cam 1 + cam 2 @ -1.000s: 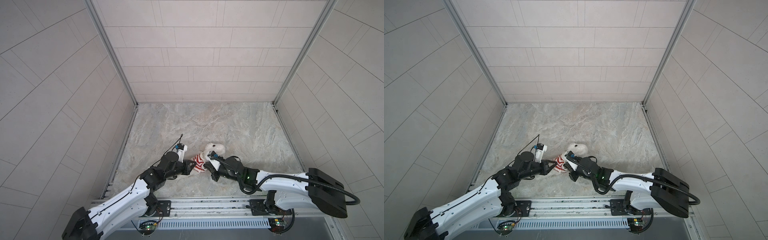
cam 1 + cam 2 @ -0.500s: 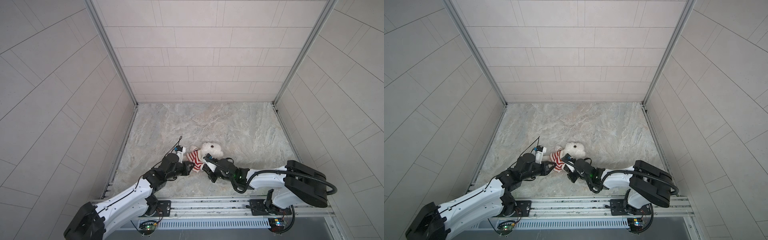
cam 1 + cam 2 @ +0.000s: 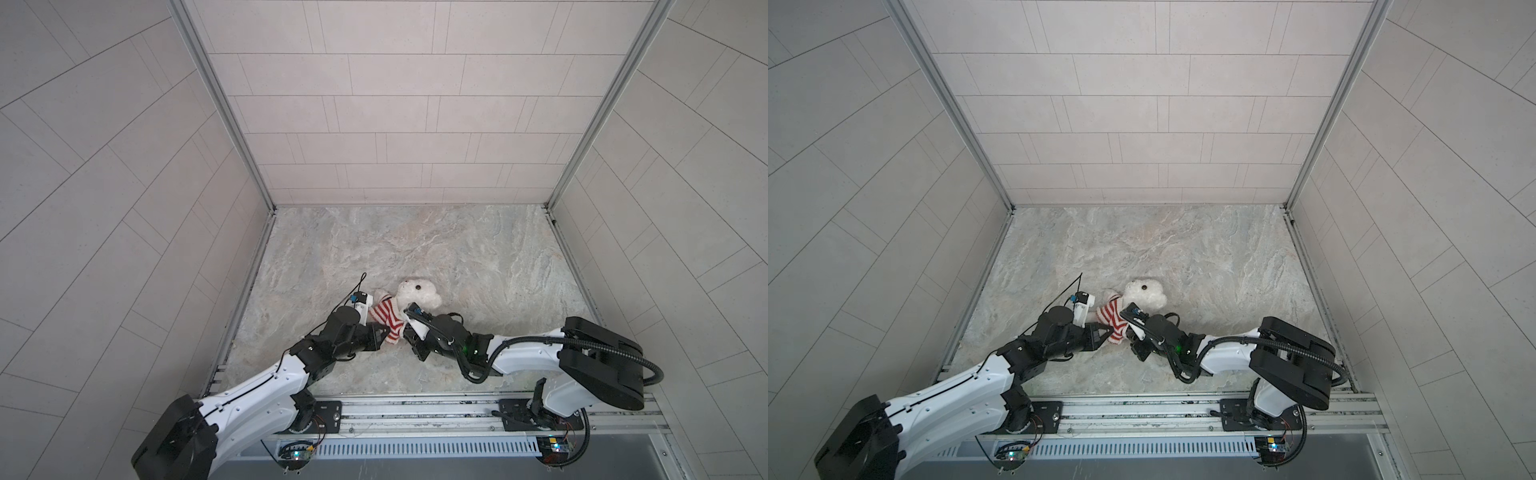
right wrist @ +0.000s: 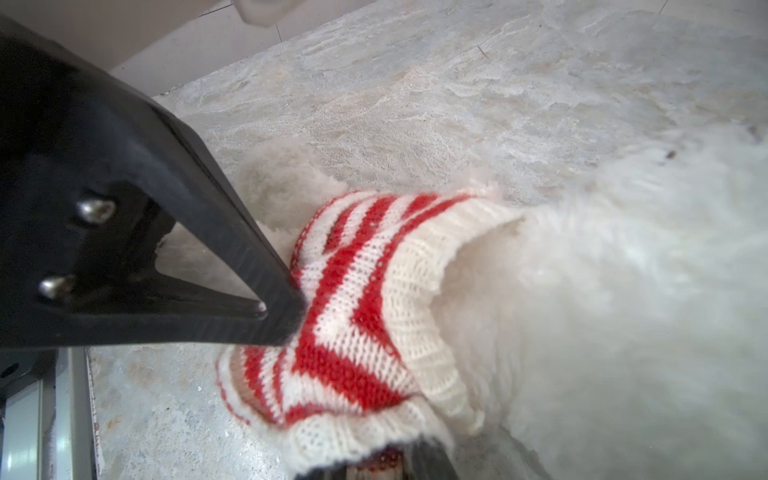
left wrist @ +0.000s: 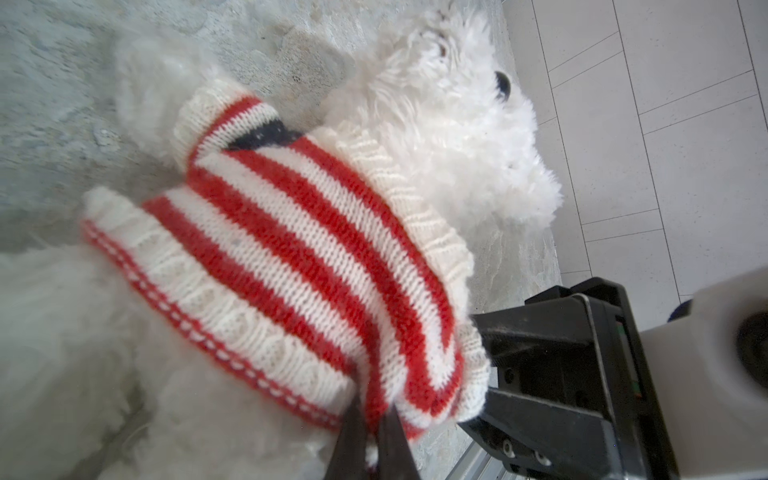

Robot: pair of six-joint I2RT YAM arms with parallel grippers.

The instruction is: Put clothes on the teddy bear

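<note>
The teddy bear [image 3: 417, 292] [image 3: 1144, 292] lies on the marble floor, white and fluffy, with a dark nose [image 5: 503, 83]. A red-and-white striped sweater [image 3: 388, 316] [image 3: 1113, 316] [image 5: 299, 249] covers its chest. My left gripper [image 3: 387, 331] [image 3: 1109, 331] [image 5: 372, 411] is shut on a pinch of the sweater's lower edge. My right gripper [image 3: 406, 330] [image 3: 1130, 332] [image 4: 374, 461] meets it from the other side. Its fingers [image 5: 540, 332] stand slightly apart, and the sweater's ribbed cuff [image 4: 419, 332] lies over their tips.
The two grippers almost touch at the bear's side; the left one's black tip [image 4: 282, 320] shows in the right wrist view. A metal rail [image 3: 415, 409] runs along the front edge. Tiled walls close in both sides and the back.
The bear and sweater have shifted a little to the left with the right gripper. The right gripper's jaws have parted from shut. The right arm's elbow has folded back.
</note>
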